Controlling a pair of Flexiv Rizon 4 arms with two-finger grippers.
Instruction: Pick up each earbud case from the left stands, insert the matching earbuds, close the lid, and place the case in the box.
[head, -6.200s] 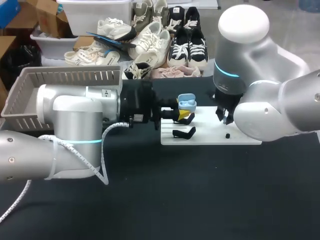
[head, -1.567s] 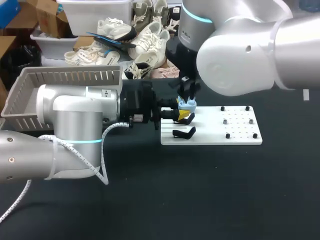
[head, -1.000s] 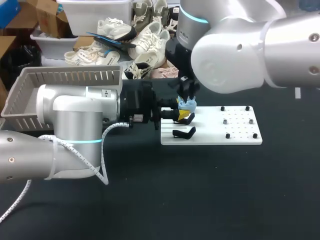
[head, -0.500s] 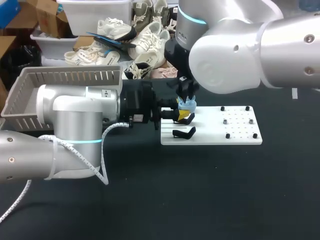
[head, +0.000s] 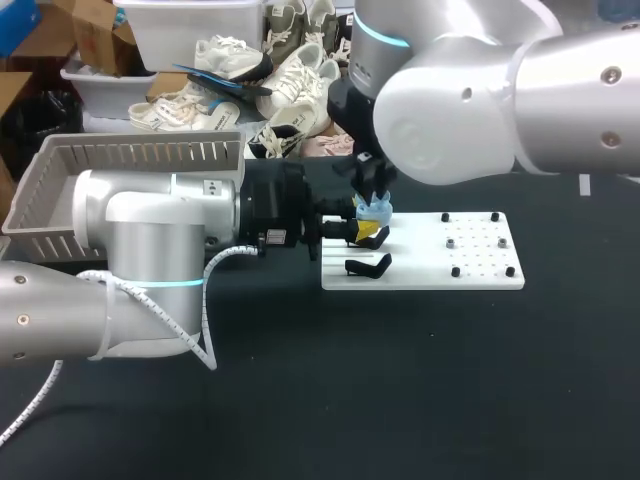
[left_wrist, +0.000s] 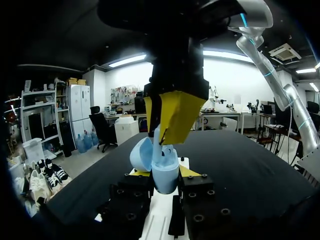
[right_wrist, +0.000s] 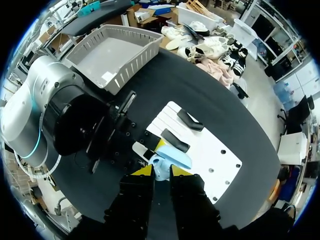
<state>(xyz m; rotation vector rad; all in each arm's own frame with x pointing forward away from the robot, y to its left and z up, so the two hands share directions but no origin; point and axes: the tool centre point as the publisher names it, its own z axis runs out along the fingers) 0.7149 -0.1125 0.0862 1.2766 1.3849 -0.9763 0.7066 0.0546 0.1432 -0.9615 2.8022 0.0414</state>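
Observation:
A light blue earbud case (head: 374, 211) with its lid (left_wrist: 141, 152) swung open is held upright over the white board's left end; my left gripper (head: 360, 230) is shut on its body (left_wrist: 165, 172). From above, my right gripper (head: 371, 180) comes down over the open case, its yellow fingertips (left_wrist: 176, 114) just over the rim. A small pale earbud (left_wrist: 157, 137) is pinched between them and dips into the case. In the right wrist view the case (right_wrist: 169, 161) lies just ahead of the right gripper (right_wrist: 161, 171).
The white board (head: 430, 272) carries two black stands (head: 368, 266) on its left and several small black pegs (head: 455, 271) on its right. A grey slatted basket (head: 140, 158) sits at the back left, behind my left arm.
My right arm has risen from the board's right side and moved left over the open case. The left arm and the case have stayed put.

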